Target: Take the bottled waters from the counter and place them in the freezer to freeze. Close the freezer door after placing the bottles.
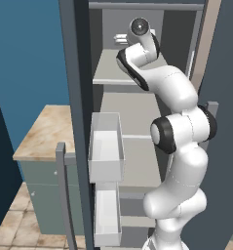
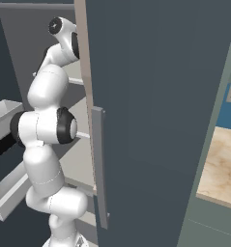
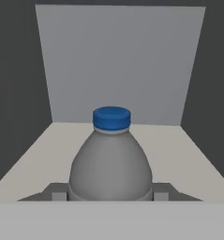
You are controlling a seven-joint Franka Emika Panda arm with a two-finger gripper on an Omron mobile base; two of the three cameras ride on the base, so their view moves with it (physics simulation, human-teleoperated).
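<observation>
Claw (image 3: 110,196): you're clamped on the smooth, rounded grey bottle (image 3: 110,164), blue cap.
Shelf (image 3: 188,154): flat, matte grey.

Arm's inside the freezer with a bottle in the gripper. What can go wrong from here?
1. The gripper is shut on the grey plastic bottle with a blue cap, low on its body; it may tip when released onto the light grey freezer shelf.
2. The white arm reaches in past the white door bins; pulling out could clip them.
3. The dark grey freezer door stands open, not yet closed.
</observation>
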